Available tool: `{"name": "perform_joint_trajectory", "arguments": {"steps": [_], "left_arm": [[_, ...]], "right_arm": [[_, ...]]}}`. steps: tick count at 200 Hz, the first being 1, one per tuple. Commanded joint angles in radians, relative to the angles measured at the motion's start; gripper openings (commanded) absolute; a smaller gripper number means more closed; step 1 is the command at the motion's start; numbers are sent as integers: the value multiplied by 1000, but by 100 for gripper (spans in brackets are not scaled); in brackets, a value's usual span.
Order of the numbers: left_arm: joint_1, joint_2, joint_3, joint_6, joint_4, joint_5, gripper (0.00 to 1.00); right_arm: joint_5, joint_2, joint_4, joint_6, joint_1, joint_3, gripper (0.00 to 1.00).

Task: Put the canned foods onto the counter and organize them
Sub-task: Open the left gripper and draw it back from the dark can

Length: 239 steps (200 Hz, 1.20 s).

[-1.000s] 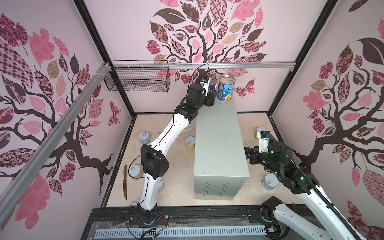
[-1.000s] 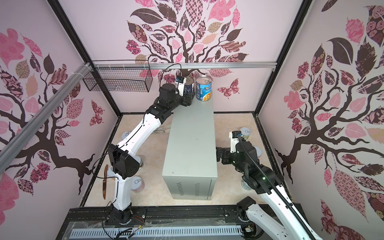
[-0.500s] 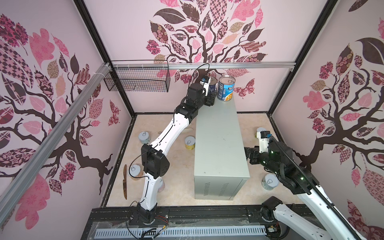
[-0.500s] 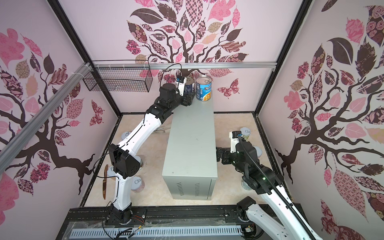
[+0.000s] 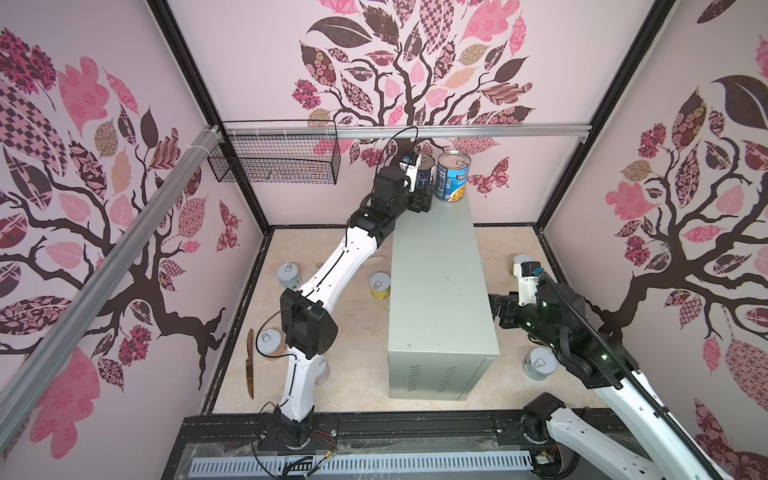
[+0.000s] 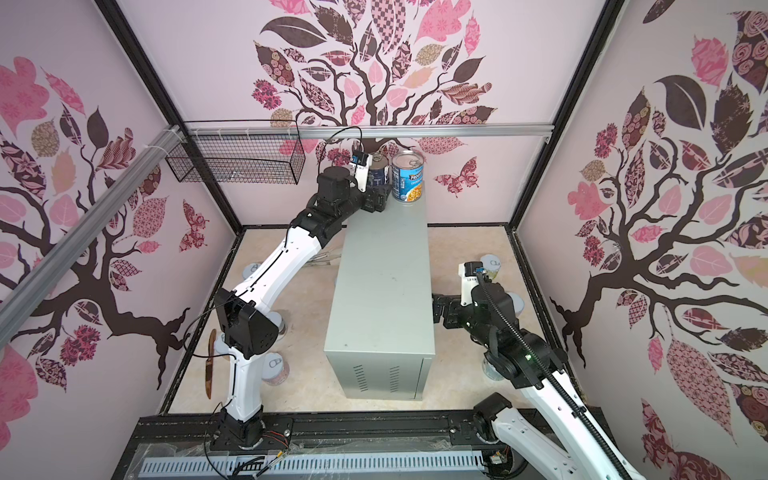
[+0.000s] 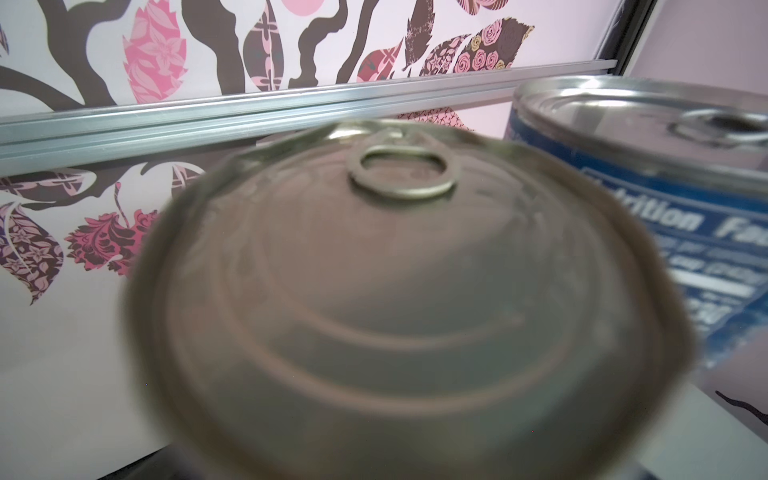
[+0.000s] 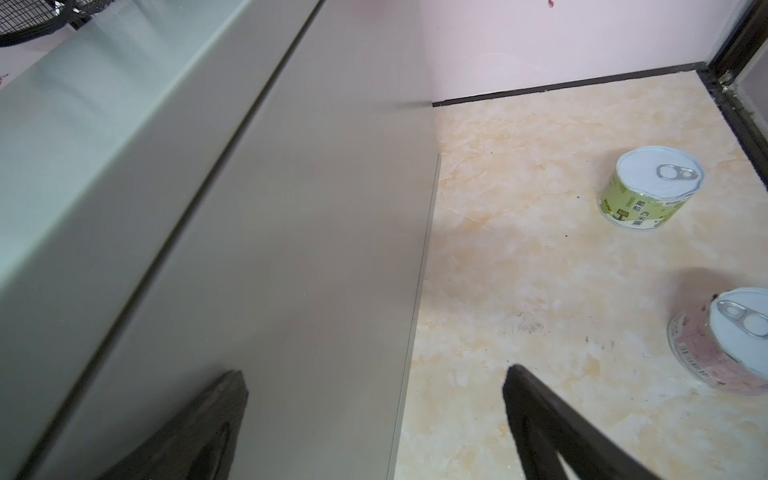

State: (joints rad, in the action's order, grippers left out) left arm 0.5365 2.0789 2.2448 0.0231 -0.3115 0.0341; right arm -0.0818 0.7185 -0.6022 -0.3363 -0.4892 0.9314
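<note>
The counter (image 5: pixel 440 291) (image 6: pixel 382 291) is a tall pale grey-green box in the middle of the floor. At its far end two tall cans stand side by side, a blue-label can (image 5: pixel 452 176) (image 6: pixel 408 176) (image 7: pixel 665 187) and a dark navy can (image 5: pixel 426 174) (image 6: pixel 378 170). My left gripper (image 5: pixel 420 201) sits low around the navy can. That can's lid (image 7: pixel 374 311) fills the left wrist view and hides the jaws. My right gripper (image 8: pixel 374 372) (image 5: pixel 496 305) hangs open and empty beside the counter's right side wall (image 8: pixel 291 249). Short cans stand on the floor, a yellow one (image 5: pixel 380 285), a green one (image 8: pixel 652 187) and a pink one (image 8: pixel 723 336).
More short cans stand on the beige floor at the left (image 5: pixel 289 274) (image 5: pixel 268 343) and at the right (image 5: pixel 539 363). A black wire basket (image 5: pixel 274 160) hangs on the back rail. A brown utensil (image 5: pixel 250 365) lies by the left wall.
</note>
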Motion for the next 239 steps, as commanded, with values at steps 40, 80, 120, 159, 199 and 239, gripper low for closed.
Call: {"name": "perform_joint_trajectory", "arguments": {"steps": [40, 80, 120, 159, 199, 239], "left_arm": [[-1, -166, -77, -6, 7, 5, 96], [1, -379, -270, 68, 9, 31, 98], [1, -638, -477, 182, -94, 84, 98], [13, -906, -728, 272, -193, 65, 98], [17, -1146, -998, 346, -296, 106, 98], [19, -1242, -1218, 421, -404, 97, 98]], "right_arm": [[16, -8, 15, -5, -17, 57, 100], [-83, -27, 71, -29, -17, 10, 100], [-222, 8, 83, -31, -13, -3, 100], [-189, 21, 128, -64, 102, -45, 100], [-134, 60, 228, -161, 210, -128, 100], [-251, 177, 387, -211, 217, -221, 100]]}}
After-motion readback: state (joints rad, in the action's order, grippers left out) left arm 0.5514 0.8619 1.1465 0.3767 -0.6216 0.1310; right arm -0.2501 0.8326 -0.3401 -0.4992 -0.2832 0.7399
